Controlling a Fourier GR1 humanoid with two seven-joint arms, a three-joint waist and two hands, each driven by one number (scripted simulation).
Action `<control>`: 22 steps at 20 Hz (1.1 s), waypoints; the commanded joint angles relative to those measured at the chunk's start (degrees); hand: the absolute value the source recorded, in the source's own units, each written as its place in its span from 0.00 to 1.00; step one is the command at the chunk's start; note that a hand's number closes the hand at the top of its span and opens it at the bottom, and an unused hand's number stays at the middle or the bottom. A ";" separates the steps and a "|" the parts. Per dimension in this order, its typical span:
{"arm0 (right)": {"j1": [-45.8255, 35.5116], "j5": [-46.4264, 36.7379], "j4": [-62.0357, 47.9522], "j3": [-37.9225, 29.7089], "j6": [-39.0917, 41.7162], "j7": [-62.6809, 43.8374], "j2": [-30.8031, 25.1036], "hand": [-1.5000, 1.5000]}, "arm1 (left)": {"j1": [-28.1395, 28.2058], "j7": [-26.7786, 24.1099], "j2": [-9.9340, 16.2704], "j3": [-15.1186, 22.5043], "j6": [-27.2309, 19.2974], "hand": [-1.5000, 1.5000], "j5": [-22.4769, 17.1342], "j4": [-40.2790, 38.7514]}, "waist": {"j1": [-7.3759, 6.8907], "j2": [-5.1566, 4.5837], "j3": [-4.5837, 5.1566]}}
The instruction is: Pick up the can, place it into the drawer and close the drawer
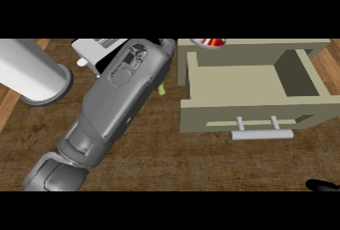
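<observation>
— Three steps in this task, and by my reading the first is in hand: the can (pixel 208 42), red-and-white striped, sits at the view's upper edge, right by the back wall of the drawer (pixel 232 81), not inside it.

— Is it held?

— I cannot tell. The left forearm (pixel 126 85) runs up the bench (pixel 166 157) toward it, but of the left robot hand (pixel 165 43) only a dark bit shows, just left of the can. Whether it is apart, together or clamped stays hidden.

— And the right?

— Only a black sliver of the right robot hand (pixel 324 185) shows in the lower right corner; its state is hidden too.

— The drawer?

— Pulled out, nothing in it, handle (pixel 261 134) facing the robot.

— Next move?

— Carrying the can over the open drawer, I'd say, and lowering it into the tray. The forearm lies close to a yellow-green thing (pixel 161 87) and a white box (pixel 100 47), so it should swing wide of both.
</observation>
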State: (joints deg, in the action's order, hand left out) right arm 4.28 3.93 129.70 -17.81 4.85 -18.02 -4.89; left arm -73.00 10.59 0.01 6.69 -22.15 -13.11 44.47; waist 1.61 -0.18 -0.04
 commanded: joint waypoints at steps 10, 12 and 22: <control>-4.55 2.78 -0.28 -1.37 -0.47 -3.10 -2.33 0.00 | -14.50 -1.65 -0.01 6.52 -5.00 1.00 -8.73 -17.66 | 2.64 -0.67 -0.08; -6.69 3.46 -1.17 -1.56 0.09 -4.48 -4.12 0.00 | -17.40 -1.03 -0.01 6.07 -4.91 1.00 -9.08 -19.66 | 2.61 -0.74 -0.09; -8.13 0.93 -3.70 0.79 -0.59 -2.23 -2.81 0.00 | -19.57 -3.60 -0.01 11.94 -13.95 0.00 -13.02 -24.24 | 4.43 -1.27 -0.21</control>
State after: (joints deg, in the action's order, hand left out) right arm -3.04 5.34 127.71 -17.52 4.48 -21.63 -8.22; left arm -90.99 7.51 0.01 17.02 -32.63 -24.85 21.91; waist 5.30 -1.18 -0.19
